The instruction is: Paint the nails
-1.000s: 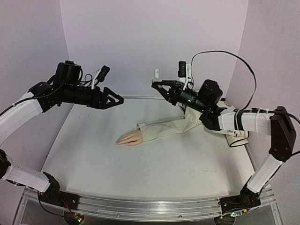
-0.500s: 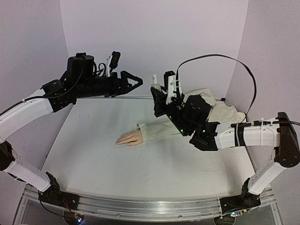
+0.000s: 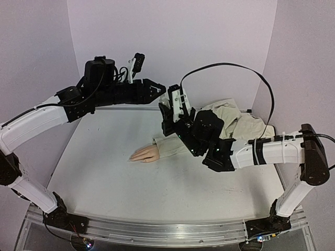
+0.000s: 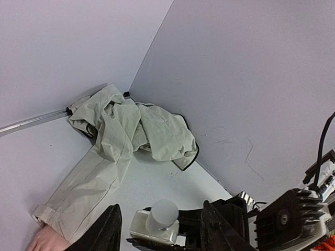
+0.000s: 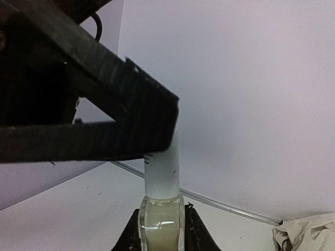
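White links (image 3: 31,123), black joints (image 3: 99,70), black cable (image 3: 230,64)

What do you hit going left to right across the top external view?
Left arm's white forearm → fake hand → right gripper, shut on the small bottle → bunched beige cloth → right arm's elbow. Left gripper omitted: it overlaps the hand's span.

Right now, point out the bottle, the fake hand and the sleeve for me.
bottle (image 5: 161,183): right wrist view, lower part of its white cap.
fake hand (image 3: 144,154): top external view, back of the hand.
sleeve (image 4: 89,188): left wrist view, middle of the forearm cloth.
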Tool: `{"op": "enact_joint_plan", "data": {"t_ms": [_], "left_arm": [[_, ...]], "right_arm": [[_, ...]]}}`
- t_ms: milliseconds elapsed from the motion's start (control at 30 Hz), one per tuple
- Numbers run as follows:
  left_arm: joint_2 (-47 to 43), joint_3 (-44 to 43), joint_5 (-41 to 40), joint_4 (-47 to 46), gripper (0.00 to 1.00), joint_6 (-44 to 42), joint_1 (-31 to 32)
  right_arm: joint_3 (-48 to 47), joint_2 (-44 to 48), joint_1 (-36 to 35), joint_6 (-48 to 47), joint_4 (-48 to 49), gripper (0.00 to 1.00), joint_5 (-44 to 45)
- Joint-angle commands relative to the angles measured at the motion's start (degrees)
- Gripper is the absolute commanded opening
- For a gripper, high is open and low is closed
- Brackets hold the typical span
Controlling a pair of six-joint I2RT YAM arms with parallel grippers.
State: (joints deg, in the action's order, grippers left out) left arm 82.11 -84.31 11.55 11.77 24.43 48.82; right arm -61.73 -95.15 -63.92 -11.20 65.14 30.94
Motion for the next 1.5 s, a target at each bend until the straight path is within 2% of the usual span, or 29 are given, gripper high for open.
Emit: {"op": "enact_joint_plan", "data": {"t_ms": [0, 500, 767, 833, 900, 1000, 1033, 1100, 1167, 1267, 1467], "left_arm": [[0.43, -3.09, -1.77, -2.72, 0.49, -1.99, 0.14], [2.18, -3.05, 0.65, -2.54, 0.14, -2.68, 0.14], [1.49, 0.42, 10.41, -2.59, 0.00, -5.26, 0.14], [1.55, 1.16, 15.54, -2.65, 0.00, -7.08, 0.08], [1.65, 1.78, 22.13, -2.63, 0.00, -9.80, 0.05], [1.72, 2.45, 37.84, -2.58, 0.00, -13.52, -0.73], [1.74, 2.56, 42.70, -2.55, 0.00, -14.48, -1.10], [1.82, 2.46, 52.40, -2.54, 0.00, -16.76, -1.41], [1.91, 2.17, 58.22, -2.54, 0.00, -18.51, -1.53], [2.26, 1.48, 62.28, -2.54, 0.00, -21.28, -1.58], [4.48, -1.14, 67.30, -2.54, 0.00, -23.08, -2.21]], "right_arm": [[-3.68, 0.07, -0.59, -1.06, 4.12, 0.00, -0.15], [-5.41, -1.12, -1.16, -1.75, 3.71, 0.00, -0.98], [-4.51, 1.89, -1.12, 0.70, 3.50, 0.00, -7.47], [-4.59, 3.41, -0.60, 1.90, 2.17, 0.00, -12.43], [-4.50, 5.46, 1.29, 4.19, -0.44, 0.00, -21.46], [-2.32, 10.25, 6.53, 10.14, -1.22, 0.00, -40.88], [-1.98, 11.32, 9.16, 14.69, -0.81, 0.00, -48.36], [-0.87, 12.75, 13.54, 22.28, 3.92, 0.00, -64.36], [-0.66, 13.39, 15.16, 28.36, 7.75, 0.00, -72.49], [-1.49, 13.10, 15.23, 35.67, 12.11, 0.00, -76.95], [-1.37, 13.39, 15.31, 42.74, 16.85, 0.00, -76.80]]}}
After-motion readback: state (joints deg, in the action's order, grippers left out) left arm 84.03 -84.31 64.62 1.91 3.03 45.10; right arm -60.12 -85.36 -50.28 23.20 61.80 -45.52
